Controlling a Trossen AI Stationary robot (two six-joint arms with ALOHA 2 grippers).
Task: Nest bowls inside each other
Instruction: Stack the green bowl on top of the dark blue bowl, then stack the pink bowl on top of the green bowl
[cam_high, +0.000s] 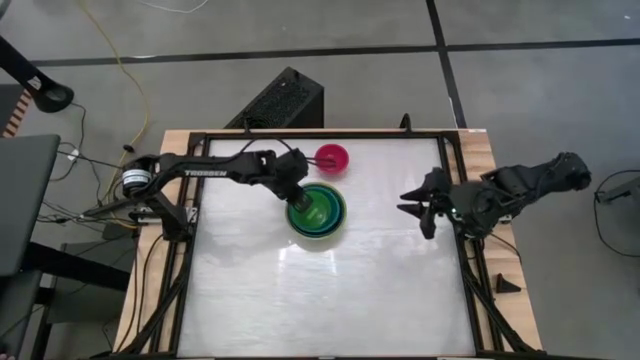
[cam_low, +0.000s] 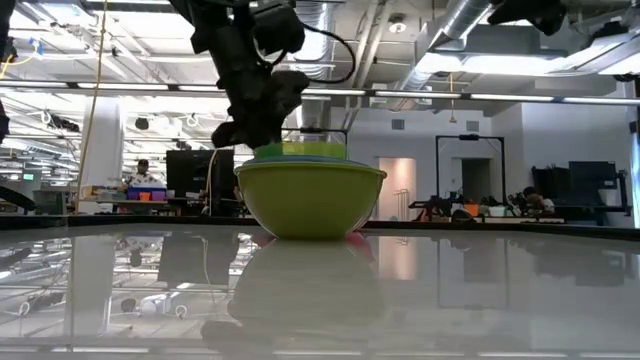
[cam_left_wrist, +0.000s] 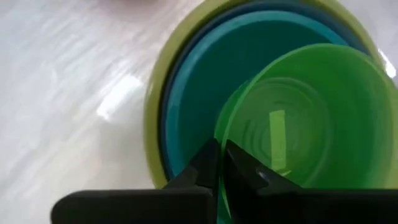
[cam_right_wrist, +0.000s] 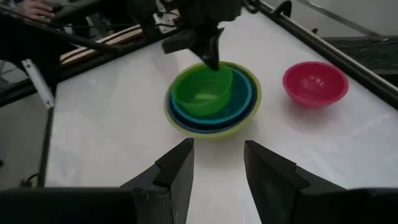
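Note:
An olive-yellow bowl (cam_high: 318, 238) stands at the table's far middle with a dark blue bowl (cam_right_wrist: 208, 123) and a teal bowl (cam_left_wrist: 199, 93) nested inside it. A bright green bowl (cam_right_wrist: 202, 92) sits tilted inside the teal one, and my left gripper (cam_left_wrist: 219, 157) is shut on its rim. The pink bowl (cam_high: 332, 157) stands on its base on the table just beyond the stack. My right gripper (cam_right_wrist: 217, 158) hangs open near the table's right edge, holding nothing. My left gripper pinches the green bowl's rim (cam_left_wrist: 221, 134) on the side toward the table's left, one finger inside the bowl and one outside. The fingers slant down from the left. The bowl sits tilted within the teal bowl; whether its base rests there I cannot tell.
A black frame rail (cam_high: 452, 170) runs around the white table. The near half of the table holds nothing. A black box (cam_high: 282, 100) stands beyond the far edge, and cables lie off the left side.

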